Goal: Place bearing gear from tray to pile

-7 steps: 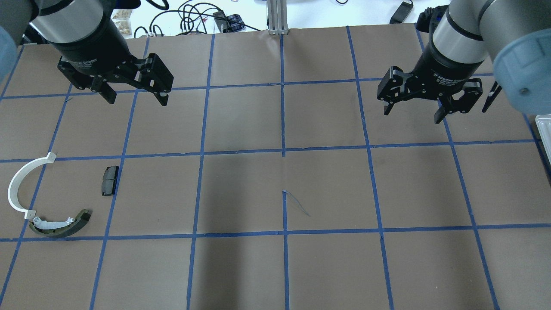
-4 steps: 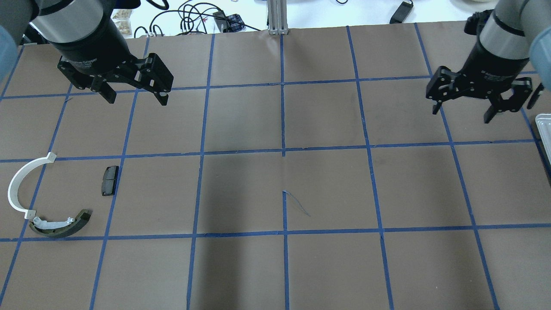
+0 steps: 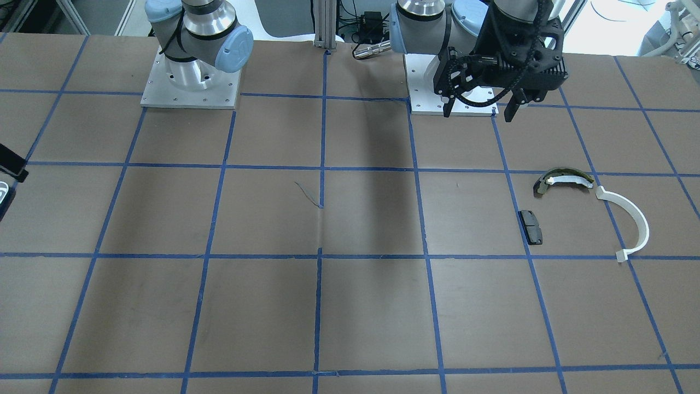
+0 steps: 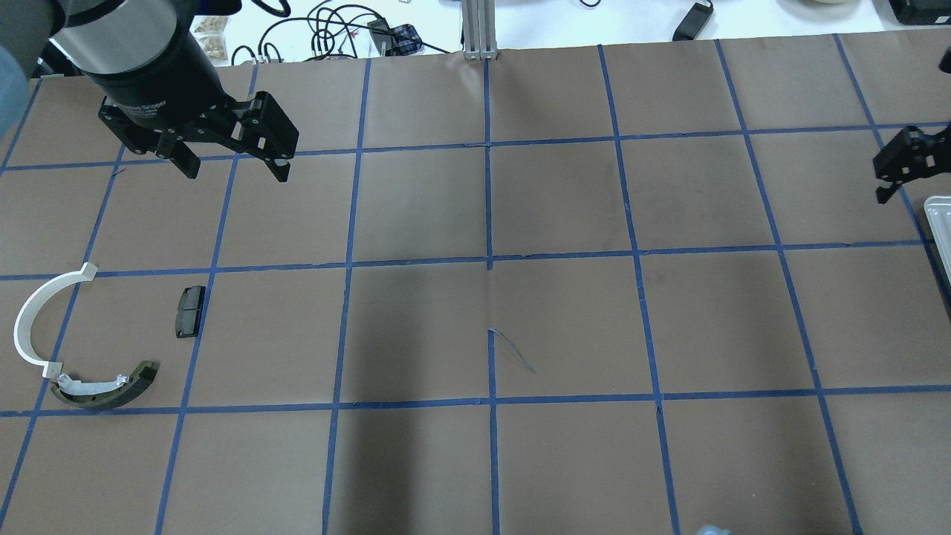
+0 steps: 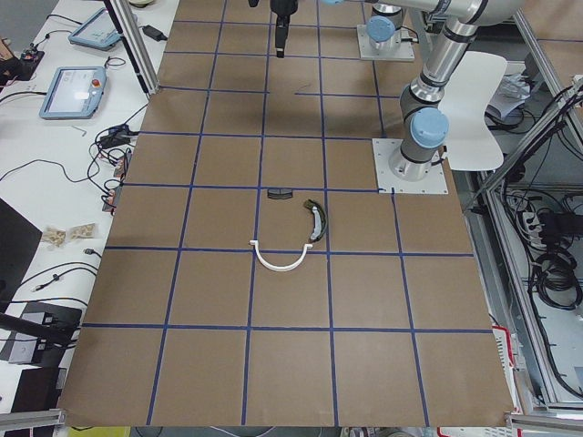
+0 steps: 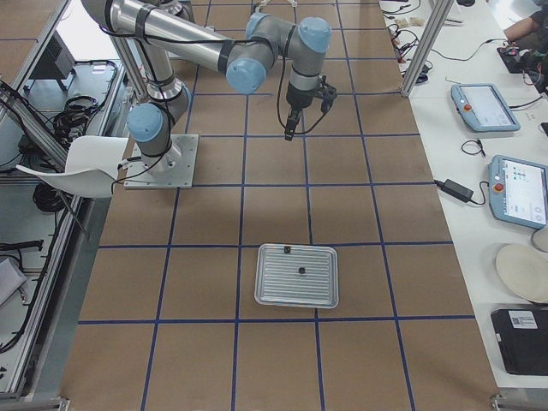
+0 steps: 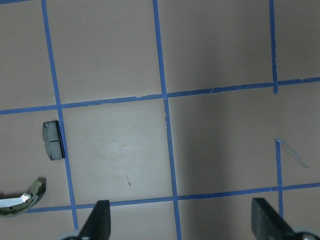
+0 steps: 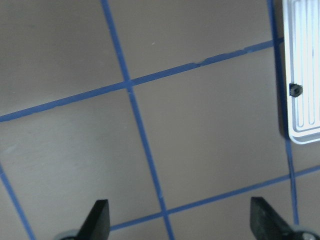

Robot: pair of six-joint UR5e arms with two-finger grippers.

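Ribbed bright metal tray (image 6: 282,289), matt brown paper table cover (image 4: 565,327)

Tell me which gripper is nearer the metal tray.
Right. The right gripper hovers open just beside the tray, not yet over it. The left gripper hangs at the opposite end of the table, near the black pad, far from the tray.

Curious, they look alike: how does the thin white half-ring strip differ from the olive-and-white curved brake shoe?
The thin white half-ring strip is one colour and a wide half circle; the olive-and-white curved brake shoe is two-toned, thicker, a shorter arc. Both lie on the brown table.
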